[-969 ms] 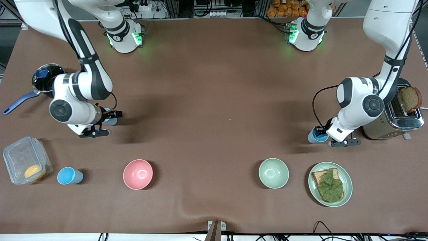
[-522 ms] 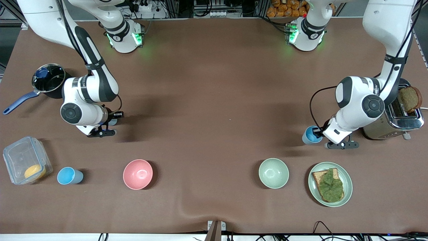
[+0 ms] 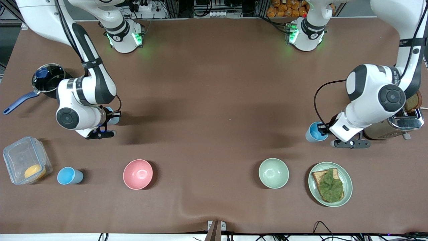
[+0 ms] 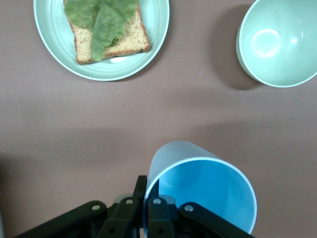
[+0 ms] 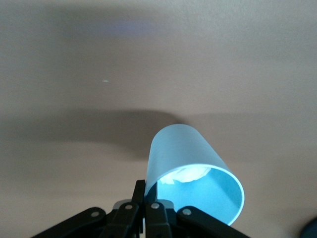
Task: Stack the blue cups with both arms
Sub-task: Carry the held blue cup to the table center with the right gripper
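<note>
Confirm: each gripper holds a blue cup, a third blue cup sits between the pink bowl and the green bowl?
Not quite. Left gripper and right gripper each hold a blue cup, but the front view shows the third blue cup between the plastic container and the pink bowl.

Matt brown cloth table cover [image 3: 214, 100], smooth plastic blue cups [image 4: 198, 191] — glossy chrome toaster [image 3: 394, 125]

Before me, my brown table [image 3: 214, 100] with saucepan [image 3: 48, 78], lidded container [image 3: 25, 160], blue cup [image 3: 68, 176], pink bowl [image 3: 137, 174], green bowl [image 3: 273, 173], sandwich plate [image 3: 346, 174], toaster [image 3: 394, 125].
</note>
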Controlling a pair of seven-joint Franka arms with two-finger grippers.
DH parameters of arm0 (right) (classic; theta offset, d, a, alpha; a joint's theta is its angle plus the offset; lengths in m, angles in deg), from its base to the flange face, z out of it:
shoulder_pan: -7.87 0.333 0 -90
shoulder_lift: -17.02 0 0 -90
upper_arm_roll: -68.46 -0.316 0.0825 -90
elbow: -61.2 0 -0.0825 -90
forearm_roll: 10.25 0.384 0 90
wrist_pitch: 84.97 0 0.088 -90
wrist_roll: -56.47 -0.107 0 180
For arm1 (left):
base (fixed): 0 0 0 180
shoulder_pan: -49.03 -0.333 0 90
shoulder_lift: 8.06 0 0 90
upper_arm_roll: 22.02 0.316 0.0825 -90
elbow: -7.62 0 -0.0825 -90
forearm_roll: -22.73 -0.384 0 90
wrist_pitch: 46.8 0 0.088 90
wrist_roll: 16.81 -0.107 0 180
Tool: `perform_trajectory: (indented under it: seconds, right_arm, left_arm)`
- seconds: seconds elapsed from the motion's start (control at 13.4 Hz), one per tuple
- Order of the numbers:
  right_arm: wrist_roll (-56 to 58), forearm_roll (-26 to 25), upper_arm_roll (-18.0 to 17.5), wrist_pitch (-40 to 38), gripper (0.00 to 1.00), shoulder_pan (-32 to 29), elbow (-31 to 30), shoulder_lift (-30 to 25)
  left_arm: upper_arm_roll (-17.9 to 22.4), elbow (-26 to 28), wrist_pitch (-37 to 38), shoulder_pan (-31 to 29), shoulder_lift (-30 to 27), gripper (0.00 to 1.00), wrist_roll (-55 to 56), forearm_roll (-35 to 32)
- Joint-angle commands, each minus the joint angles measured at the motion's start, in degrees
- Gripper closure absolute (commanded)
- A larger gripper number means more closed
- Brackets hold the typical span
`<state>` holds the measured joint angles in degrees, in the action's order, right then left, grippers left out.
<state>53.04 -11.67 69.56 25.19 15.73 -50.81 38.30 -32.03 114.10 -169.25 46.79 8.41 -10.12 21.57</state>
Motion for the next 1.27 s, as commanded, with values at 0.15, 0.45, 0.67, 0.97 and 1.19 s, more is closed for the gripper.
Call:
perform_trajectory:
  seconds: [0.15,0.45,0.67,0.97,1.19]
  right_arm:
    - [-12.73,5.97,-0.05,-2.32,1.0,13.72,5.57,0.17]
    - [-23.27,14.33,-0.13,-2.05,1.0,23.23,14.25,5.16]
    - [-30.47,16.63,-0.13,-1.61,1.0,28.33,22.78,12.97]
    - [-32.78,16.8,-0.05,3.11,1.0,30.36,25.7,17.91]
    - [-32.87,16.72,-0.05,4.98,1.0,31.42,25.7,18.88]
  left_arm:
    - [-0.37,-4.16,6.78,0.04,-1.35,1.0,0.17,-0.6]
    - [-1.95,-6.98,8.55,0.22,-1.18,1.0,0.96,-0.51]
    - [-1.95,-9.26,8.64,1.96,-0.47,1.0,2.01,-0.42]
    - [-1.95,-10.15,8.73,5.48,-0.38,1.0,6.14,-0.51]
    - [-2.12,-10.24,9.87,7.24,-0.65,1.0,9.12,-0.51]
